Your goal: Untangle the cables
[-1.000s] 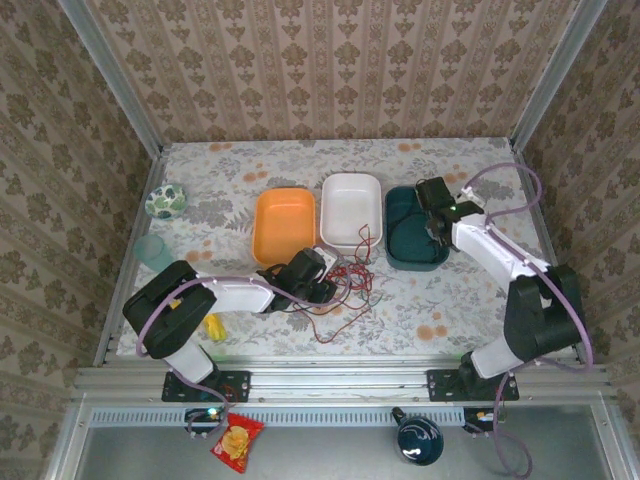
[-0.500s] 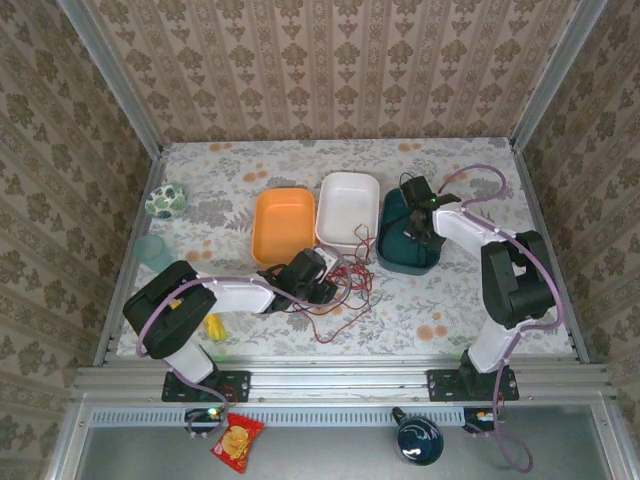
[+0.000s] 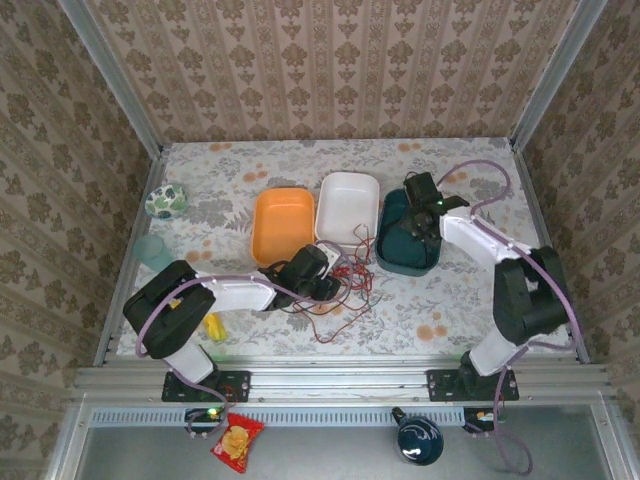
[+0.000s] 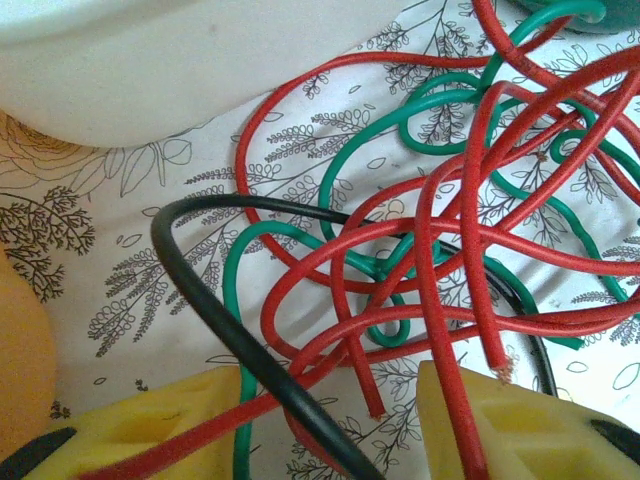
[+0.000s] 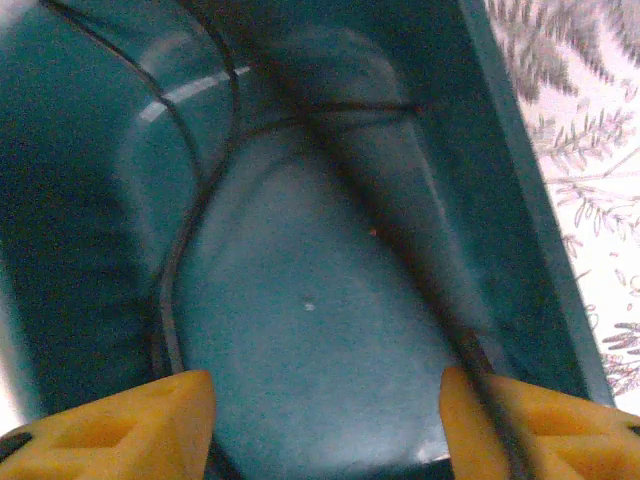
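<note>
At the far left of the table (image 3: pixel 240 165) we see a small patterned bowl (image 3: pixel 165 201), with a pale green cup (image 3: pixel 153 252) nearer to us and a small yellow thing (image 3: pixel 214 326) by the left arm's base.

The left claw (image 4: pixel 330 440) lies low at the near left edge of the cable tangle (image 3: pixel 342 285). Its yellow fingers (image 4: pixel 130 440) stand apart with loose strands lying between them, and nothing is pinched. The tangle lies on the cloth just near of the orange tray (image 3: pixel 283 225) and the white tray (image 3: pixel 349 210), with one red loop reaching onto the white tray's near rim.

From the left wrist we see the red cable (image 4: pixel 425 290) looped many times over the green cable (image 4: pixel 228 300). The black cable (image 4: pixel 260 203) arcs round the left side and runs down between the fingers. A cut red end lies just beside the right finger.

Further right, the dark teal tray (image 5: pixel 530 190) sits beside the white one. The right claw (image 5: pixel 325 420) hangs over its inside, fingers well apart and holding nothing. A thin dark cable (image 5: pixel 175 250) curves along the tray floor; we cannot tell its colour.
</note>
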You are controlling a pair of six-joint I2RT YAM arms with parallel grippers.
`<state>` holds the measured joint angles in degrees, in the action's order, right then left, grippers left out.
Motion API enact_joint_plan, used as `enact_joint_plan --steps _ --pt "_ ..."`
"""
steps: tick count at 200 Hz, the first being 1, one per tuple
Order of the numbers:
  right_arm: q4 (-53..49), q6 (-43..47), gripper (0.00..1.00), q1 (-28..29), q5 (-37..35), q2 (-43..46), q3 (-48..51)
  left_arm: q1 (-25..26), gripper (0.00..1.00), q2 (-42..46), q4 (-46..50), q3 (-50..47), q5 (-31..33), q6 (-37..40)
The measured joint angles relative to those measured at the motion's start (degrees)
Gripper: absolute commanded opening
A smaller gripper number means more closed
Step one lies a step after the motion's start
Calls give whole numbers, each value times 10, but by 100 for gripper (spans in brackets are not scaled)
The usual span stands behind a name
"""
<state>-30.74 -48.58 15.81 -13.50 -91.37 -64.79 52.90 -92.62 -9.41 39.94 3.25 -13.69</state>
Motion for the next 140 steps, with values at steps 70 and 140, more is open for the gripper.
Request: enact_joint_plan --steps 70,140 --pt "18 22 53 -1 -39 72 0 0 49 0 -3 7 0 0" --pt "42 33 0 -2 -16 77 21 0 49 0 -4 7 0 0"
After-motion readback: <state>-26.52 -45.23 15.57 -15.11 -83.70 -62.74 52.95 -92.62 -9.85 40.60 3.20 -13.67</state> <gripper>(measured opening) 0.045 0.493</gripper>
